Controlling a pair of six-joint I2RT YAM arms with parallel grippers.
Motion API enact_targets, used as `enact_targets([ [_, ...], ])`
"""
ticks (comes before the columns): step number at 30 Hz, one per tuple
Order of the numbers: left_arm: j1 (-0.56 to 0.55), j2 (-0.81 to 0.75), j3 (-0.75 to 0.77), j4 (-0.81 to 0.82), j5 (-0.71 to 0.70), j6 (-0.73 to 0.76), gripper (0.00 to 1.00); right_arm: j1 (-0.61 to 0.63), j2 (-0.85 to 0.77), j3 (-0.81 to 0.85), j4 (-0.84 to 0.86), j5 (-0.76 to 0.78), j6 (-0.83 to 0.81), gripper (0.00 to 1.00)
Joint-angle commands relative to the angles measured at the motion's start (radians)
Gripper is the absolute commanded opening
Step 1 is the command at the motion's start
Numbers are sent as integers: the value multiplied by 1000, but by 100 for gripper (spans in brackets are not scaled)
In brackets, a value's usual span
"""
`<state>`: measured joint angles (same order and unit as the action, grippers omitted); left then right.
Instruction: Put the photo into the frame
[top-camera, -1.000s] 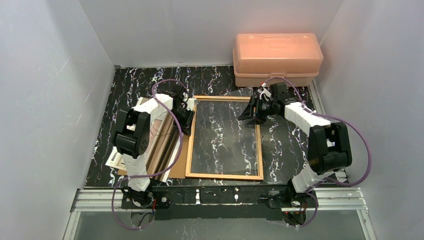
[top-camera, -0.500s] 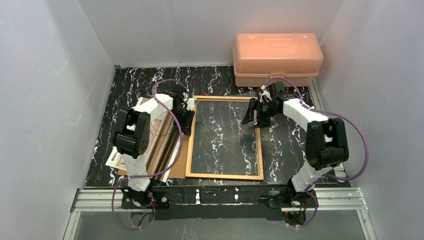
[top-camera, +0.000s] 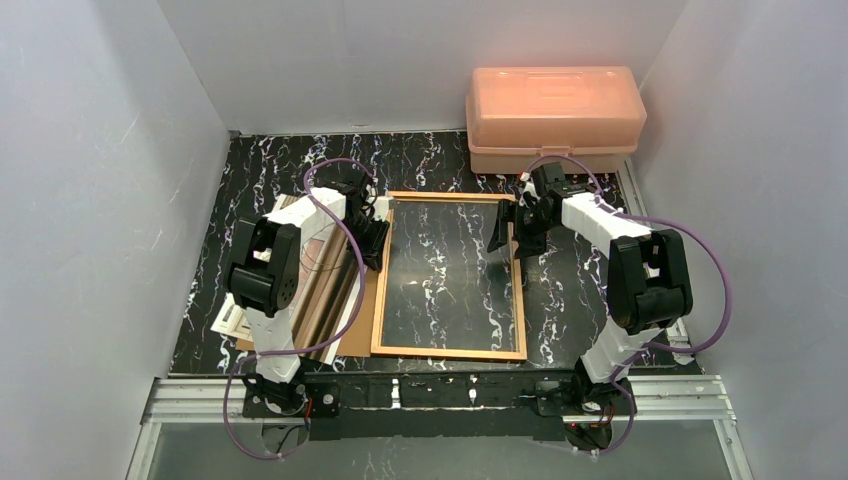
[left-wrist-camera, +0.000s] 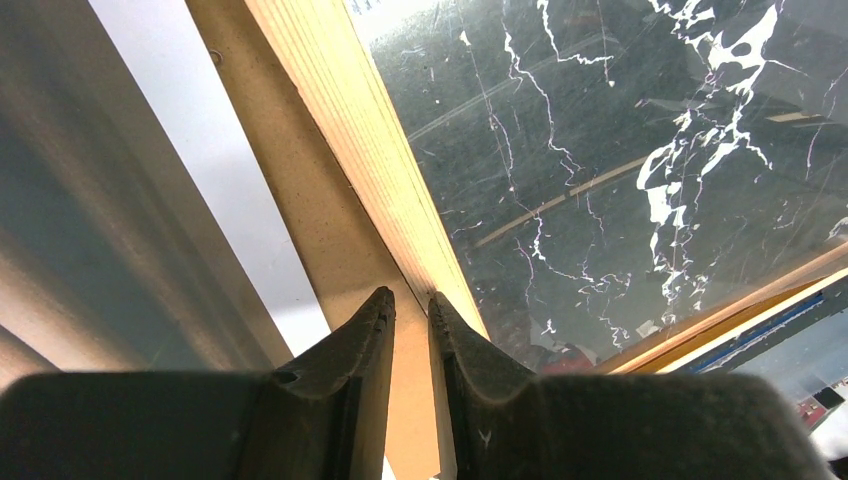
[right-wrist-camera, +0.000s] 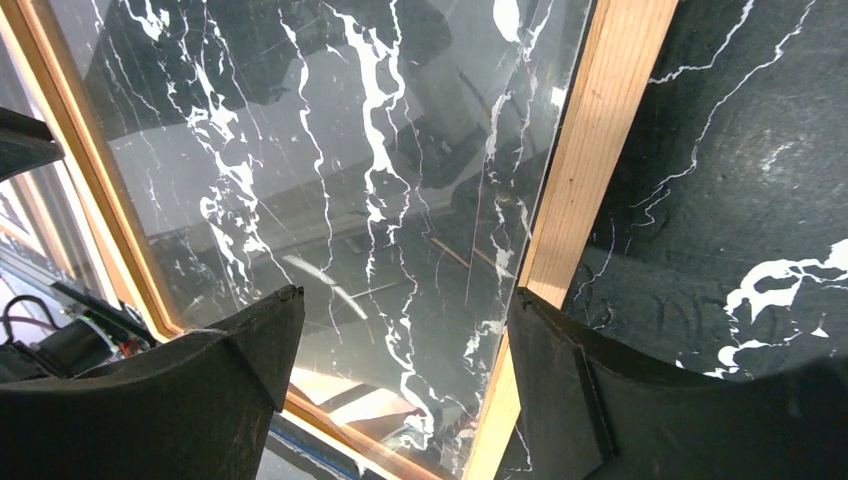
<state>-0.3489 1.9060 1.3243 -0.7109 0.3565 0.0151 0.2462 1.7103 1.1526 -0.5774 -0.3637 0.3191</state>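
With the clear pane (top-camera: 450, 270) lying in the frame (top-camera: 450, 352), my left gripper (left-wrist-camera: 411, 300) hovers at the outer edge of its left rail and my right gripper (right-wrist-camera: 400, 310) gapes empty astride the right rail; next, I judge, I must fetch the photo (top-camera: 330, 300) lying just left.

Left pincer (left-wrist-camera: 410, 300), jaws only a narrow slit apart, hangs over the outer edge of the frame (left-wrist-camera: 368, 150) rail; a clear pane (left-wrist-camera: 620, 170) lies inside it

One frame (top-camera: 448, 352), one clear pane (top-camera: 450, 270), one photo (top-camera: 335, 285), one board (top-camera: 363, 315), one pink box (top-camera: 555, 115).
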Motion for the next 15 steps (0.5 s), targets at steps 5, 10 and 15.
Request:
enact_targets([
  [5,-2,-1,9,-15,26,3,18,23,24,53,-24,55,-19,82],
  [10,-3,-2,6,-15,27,2,17,40,34,70,-42,109,-23,83],
  [15,-2,-3,8,-15,27,4,17,58,31,99,-69,187,-26,87],
])
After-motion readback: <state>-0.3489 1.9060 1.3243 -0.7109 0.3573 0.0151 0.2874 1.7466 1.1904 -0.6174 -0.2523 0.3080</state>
